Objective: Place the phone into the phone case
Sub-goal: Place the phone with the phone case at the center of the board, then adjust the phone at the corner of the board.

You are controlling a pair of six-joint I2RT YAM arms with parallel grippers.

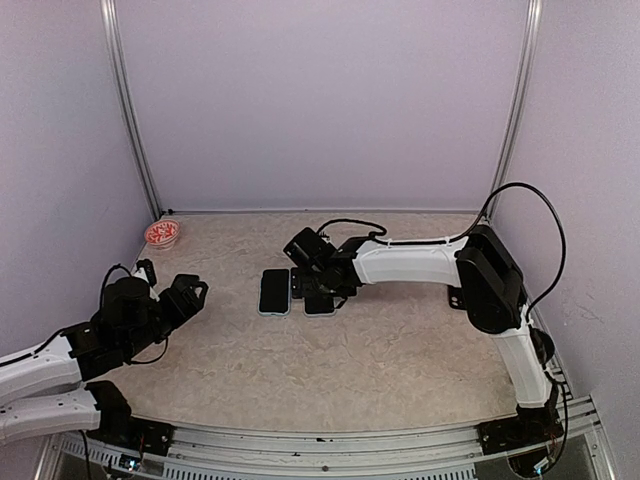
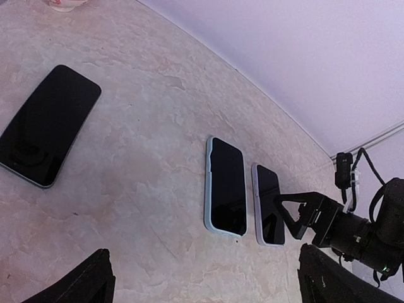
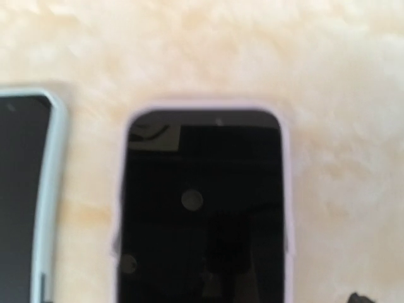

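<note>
Phone: a flat black slab with a shiny dark screen. It lies face up on the table, near the middle.
Look of the phone: the glass is so shiny that it shows dim shapes like a mirror. The top corners are round. The close view is blurry.
Pale case: a thin, light rim with a bit of pink in it. It goes round the top and both long sides of the phone. The bottom end is cut off in the close view.
Fit: the screen fills the rim, with no gap seen along the edges in view.
Right gripper: it hangs low, right over the phone. No finger shows on the phone in the close view. The fingers are wide apart.
Left gripper: its fingers are spread wide and hold nothing. It sits far off to the left.
Blue-edged phone: it lies flat just beside the first phone, on its left, the same way round. The two are not touching.
Third phone: dark with a grey edge, lying well apart from the other two.
Red dish: small and round, at the back left corner.
</note>
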